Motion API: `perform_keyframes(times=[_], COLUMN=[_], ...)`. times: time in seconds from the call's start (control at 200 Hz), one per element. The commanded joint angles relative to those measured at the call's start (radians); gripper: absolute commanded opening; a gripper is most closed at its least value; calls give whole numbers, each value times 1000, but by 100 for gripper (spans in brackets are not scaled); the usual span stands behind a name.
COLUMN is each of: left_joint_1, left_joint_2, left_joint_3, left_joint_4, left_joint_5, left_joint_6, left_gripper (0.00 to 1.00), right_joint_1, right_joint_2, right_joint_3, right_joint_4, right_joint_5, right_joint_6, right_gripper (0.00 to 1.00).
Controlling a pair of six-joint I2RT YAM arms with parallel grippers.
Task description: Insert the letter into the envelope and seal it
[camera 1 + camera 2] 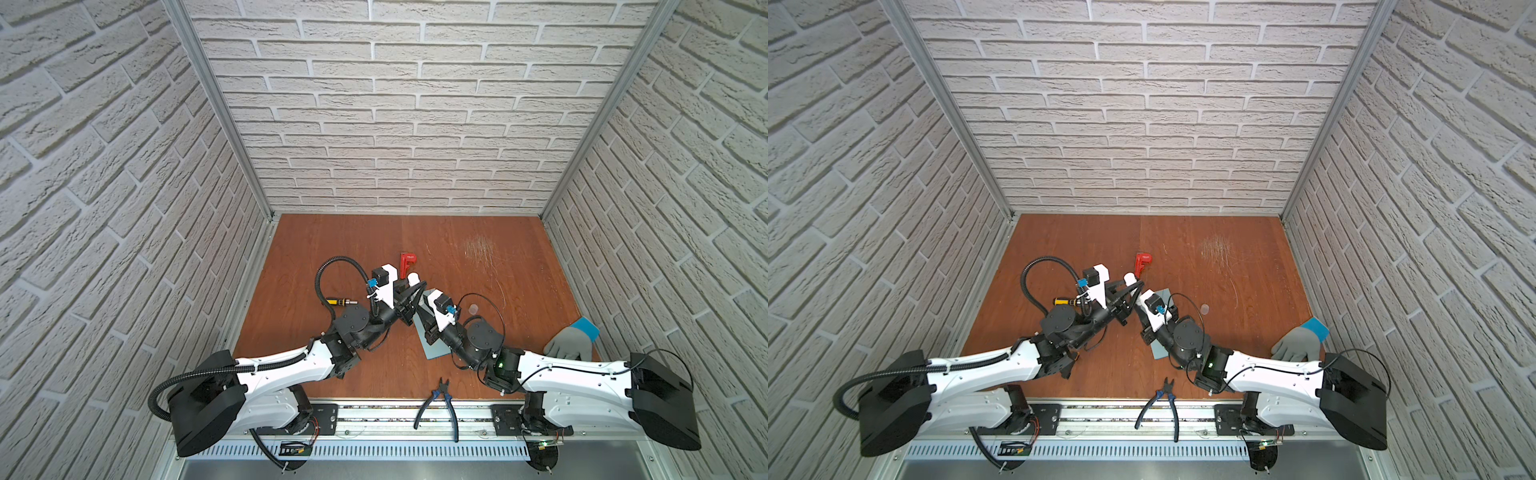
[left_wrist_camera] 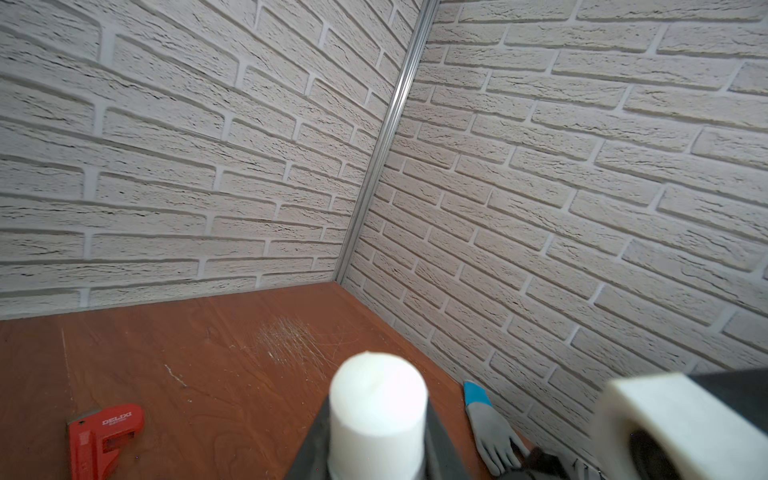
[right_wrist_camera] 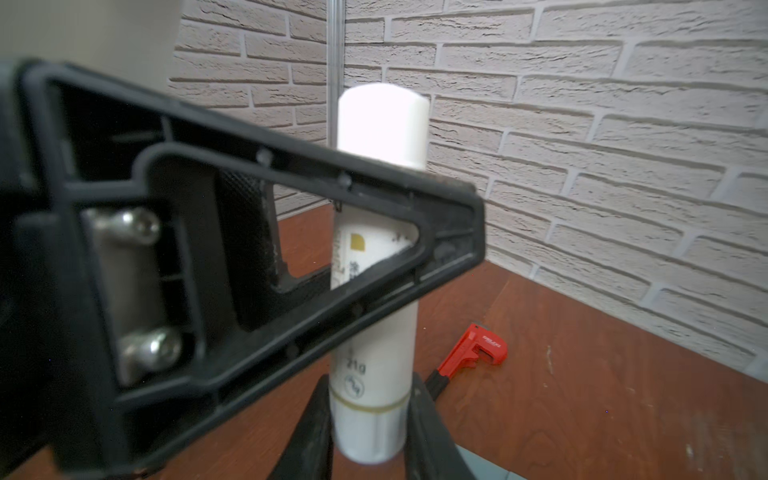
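Holds a white glue stick (image 3: 380, 124) between both hands over the middle of the brown desk (image 1: 478, 257). Pinches its body just below the cap in the left hand (image 2: 376, 467), jaws narrow, cap poking out past the fingers. Clamps its lower end in the right hand (image 3: 370, 440), jaws narrow too, a finger against either side. Shows, in both top views, the envelope (image 1: 434, 353) flat on the desk under the right arm, partly covered by it. Cannot tell where the letter lies. Finds a red wrench (image 1: 408, 262) just beyond the hands, blue-handled pliers (image 1: 440, 399) across the desk's near edge, and a grey glove (image 1: 569, 343) by the right wall.
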Motion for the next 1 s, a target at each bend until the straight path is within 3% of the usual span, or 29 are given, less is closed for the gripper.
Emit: perform_keyframes(times=[0.0, 0.08, 0.165, 0.29, 0.45, 0.615, 0.745, 0.835, 0.995], left_joint_1=[-23, -22, 2, 121, 321, 475, 522, 505, 490], left_joint_2=[23, 7, -30, -110, -169, -108, 22, 67, 93], left_joint_3=[-17, -16, -22, -38, -49, -43, -29, 7, 27], left_joint_4=[-32, -51, -64, -80, -17, 200, 445, 446, 446], left_joint_5=[-18, -20, -4, 110, 370, 668, 807, 883, 912], left_joint_6=[12, 25, 39, 7, -114, -316, -490, -482, -459], left_gripper=[0, 0, 0, 0, 0, 0, 0, 0, 0], right_joint_1=[56, 61, 61, 50, -44, -233, -359, -435, -527], right_joint_2=[19, 35, 39, 26, -24, -43, 12, 91, 330], right_joint_3=[74, 79, 70, 70, 47, 73, 110, 130, 192], right_joint_4=[205, 202, 169, 13, -108, -130, -50, 94, 530], right_joint_5=[99, 100, 95, 14, -249, -637, -879, -1039, -1275], right_joint_6=[-121, -122, -73, 3, 183, 367, 491, 618, 933], right_gripper=[13, 20, 36, 52, 60, 61, 60, 59, 61])
